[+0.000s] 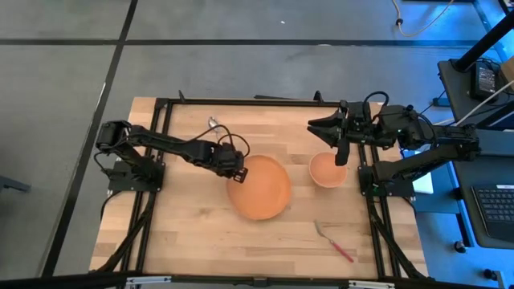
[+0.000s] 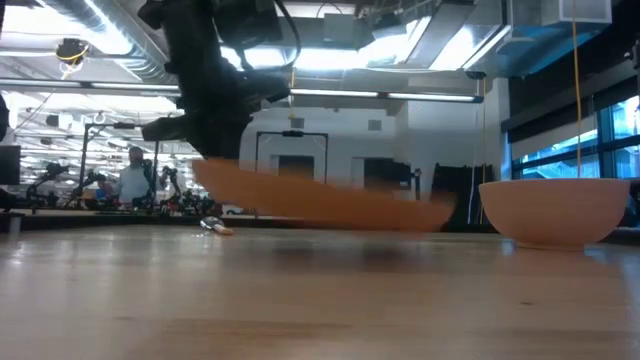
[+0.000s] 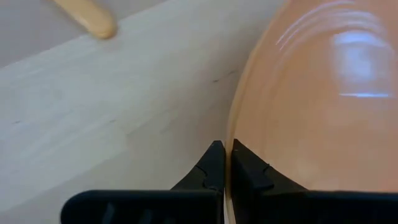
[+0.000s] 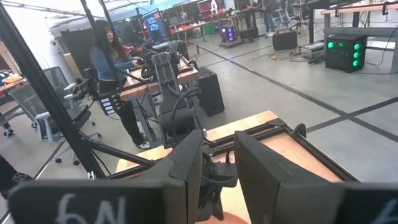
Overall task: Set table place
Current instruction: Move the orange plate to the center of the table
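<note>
In the high view we find the wide orange round plate at the centre of the light wooden plank table. The left gripper is clenched on the plate's upper-left rim; in the left wrist view its two dark fingers pinch that thin edge. From table height the plate looks tilted, its gripped side raised, though it is blurred and the arm hides part of it.

The smaller pale-orange bowl sits right of the plate, well apart from it, and the right gripper hangs over its upper rim, fingers spread, grasping nothing.

The red-handled metal fork lies in the lower right of the frame. Only a small glint of the wooden-handled metal spoon shows at upper left; the left arm covers most of it.
</note>
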Controlling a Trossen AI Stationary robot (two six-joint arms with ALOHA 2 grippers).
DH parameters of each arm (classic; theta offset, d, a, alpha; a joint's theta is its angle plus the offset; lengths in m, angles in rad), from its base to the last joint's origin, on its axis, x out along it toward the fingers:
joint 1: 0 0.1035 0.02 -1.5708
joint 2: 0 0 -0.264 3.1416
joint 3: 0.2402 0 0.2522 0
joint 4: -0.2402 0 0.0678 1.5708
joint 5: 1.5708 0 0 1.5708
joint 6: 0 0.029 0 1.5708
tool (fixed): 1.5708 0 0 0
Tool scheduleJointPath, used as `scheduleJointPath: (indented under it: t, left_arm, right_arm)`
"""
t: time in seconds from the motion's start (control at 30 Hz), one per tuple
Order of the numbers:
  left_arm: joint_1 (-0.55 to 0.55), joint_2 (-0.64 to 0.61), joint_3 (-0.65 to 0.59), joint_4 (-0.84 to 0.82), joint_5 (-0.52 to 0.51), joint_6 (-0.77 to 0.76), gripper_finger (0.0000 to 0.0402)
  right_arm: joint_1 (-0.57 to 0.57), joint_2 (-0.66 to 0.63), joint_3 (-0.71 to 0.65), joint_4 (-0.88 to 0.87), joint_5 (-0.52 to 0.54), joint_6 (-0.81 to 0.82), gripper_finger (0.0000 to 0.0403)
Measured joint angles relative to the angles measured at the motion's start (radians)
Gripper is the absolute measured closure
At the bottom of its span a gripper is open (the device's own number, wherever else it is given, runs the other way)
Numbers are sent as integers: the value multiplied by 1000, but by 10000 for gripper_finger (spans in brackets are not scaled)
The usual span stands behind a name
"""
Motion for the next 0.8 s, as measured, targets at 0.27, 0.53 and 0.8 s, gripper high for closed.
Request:
scheduleJointPath:
  t: [0.27, 0.53, 0.8]
  left_arm:
    - [2, 65, 0, 36, 7, -28, 401]
    - [-7, 130, 0, 53, 51, -35, 399]
    - [-10, 144, 1, 28, 47, -45, 396]
  right_arm:
    - [0, 0, 0, -3, 0, 1, 306]
    - [0, 0, 0, -5, 0, 1, 306]
    - [0, 0, 0, -7, 0, 0, 306]
